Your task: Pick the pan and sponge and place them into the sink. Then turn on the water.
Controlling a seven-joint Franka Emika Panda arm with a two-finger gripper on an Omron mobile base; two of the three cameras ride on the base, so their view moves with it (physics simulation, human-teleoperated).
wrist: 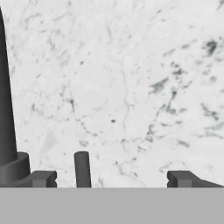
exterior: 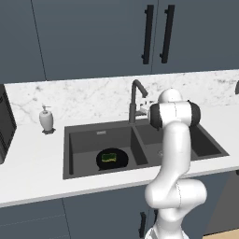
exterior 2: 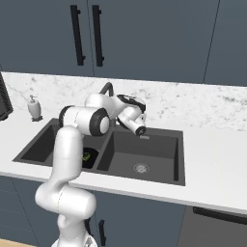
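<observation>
**Gripper at the faucet, pan and sponge already in the left basin**

You had the gripper (wrist: 111,179) up at the back edge of the sink (exterior: 74,161), right by the faucet (exterior: 135,100). Jaws stood wide apart and held nothing. In the hand view the fingertips (wrist: 183,178) sat spread, with the faucet's small side lever (wrist: 82,168) upright between them, nearer the left tip; I couldn't tell if it touched. The faucet's dark column (wrist: 6,109) ran along the left edge of that view, marble backsplash (wrist: 131,78) behind.

The pan (exterior: 120,161) lay flat on the floor of the left basin, toward its front right corner. The sponge (exterior: 109,157) rested inside the pan. The soap dispenser (exterior: 45,119) stood on the counter (exterior: 32,172) off the sink's back left corner.
</observation>
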